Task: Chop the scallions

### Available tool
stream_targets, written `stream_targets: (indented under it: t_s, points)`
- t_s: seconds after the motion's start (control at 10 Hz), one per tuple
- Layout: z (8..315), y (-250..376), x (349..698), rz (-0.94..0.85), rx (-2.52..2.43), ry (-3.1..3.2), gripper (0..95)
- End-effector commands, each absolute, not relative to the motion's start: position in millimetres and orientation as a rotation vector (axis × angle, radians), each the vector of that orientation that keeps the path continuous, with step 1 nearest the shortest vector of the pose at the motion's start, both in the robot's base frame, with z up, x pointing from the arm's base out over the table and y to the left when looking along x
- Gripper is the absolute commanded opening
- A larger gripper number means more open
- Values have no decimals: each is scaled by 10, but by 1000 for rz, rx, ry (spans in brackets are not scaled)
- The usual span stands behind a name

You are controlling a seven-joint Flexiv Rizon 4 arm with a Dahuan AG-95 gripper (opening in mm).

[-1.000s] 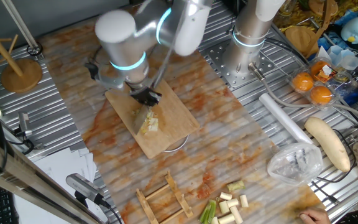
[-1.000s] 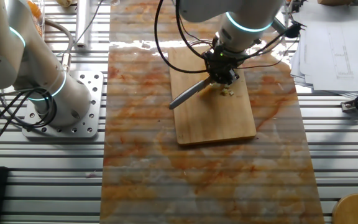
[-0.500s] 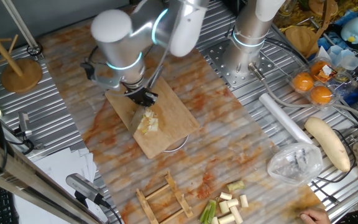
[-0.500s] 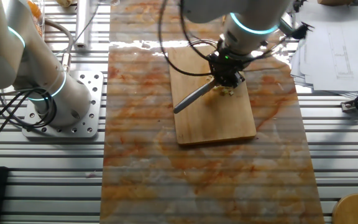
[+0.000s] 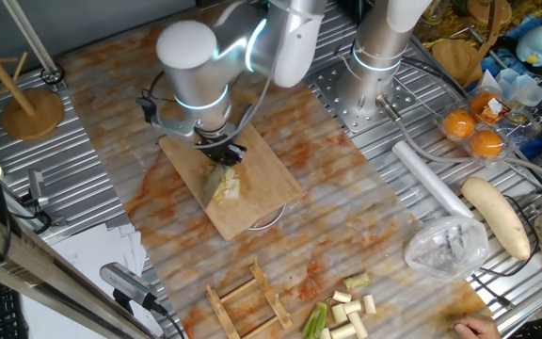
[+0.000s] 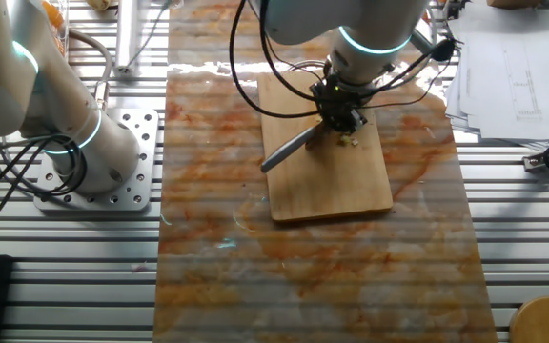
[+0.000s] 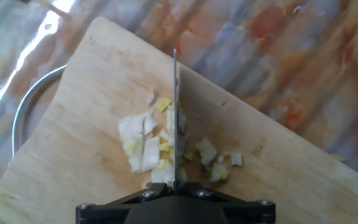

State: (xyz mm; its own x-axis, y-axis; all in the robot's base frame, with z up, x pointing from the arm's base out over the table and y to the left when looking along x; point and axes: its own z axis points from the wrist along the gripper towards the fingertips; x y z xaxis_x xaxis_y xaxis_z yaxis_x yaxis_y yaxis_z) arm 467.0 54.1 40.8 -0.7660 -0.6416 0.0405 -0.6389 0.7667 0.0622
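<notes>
A wooden cutting board [image 5: 266,169] lies on the mat; it also shows in the other fixed view [image 6: 332,195] and the hand view [image 7: 278,180]. Chopped scallions, small pale yellowish bits [image 7: 148,149], lie in a loose pile on it [image 5: 226,188] [image 6: 351,140]. My gripper [image 5: 222,151] [image 6: 339,116] is over the pile, shut on a knife. The knife blade [image 7: 174,106] shows edge-on and stands down in the middle of the bits; it also shows in the other fixed view [image 6: 289,151]. Uncut scallion segments [image 5: 346,311], cream and light green, lie at the front edge.
A metal ring [image 7: 27,118] sticks out from under the board. A wooden rack [image 5: 247,301] lies next to the uncut segments. A plastic bag [image 5: 445,247], a white radish [image 5: 497,217] and oranges [image 5: 473,132] are at the right. A second arm's base [image 5: 379,56] stands behind.
The gripper with the knife stayed over the pile. The bits stay in about the same place.
</notes>
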Motion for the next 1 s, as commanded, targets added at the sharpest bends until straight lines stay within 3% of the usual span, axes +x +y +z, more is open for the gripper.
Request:
stream_targets:
  t_s: [0.1, 1.0]
  points:
    - [633, 467, 4689, -100, 1074, -2851, 0]
    - [585, 371, 4913, -22, 1214, -2812, 0]
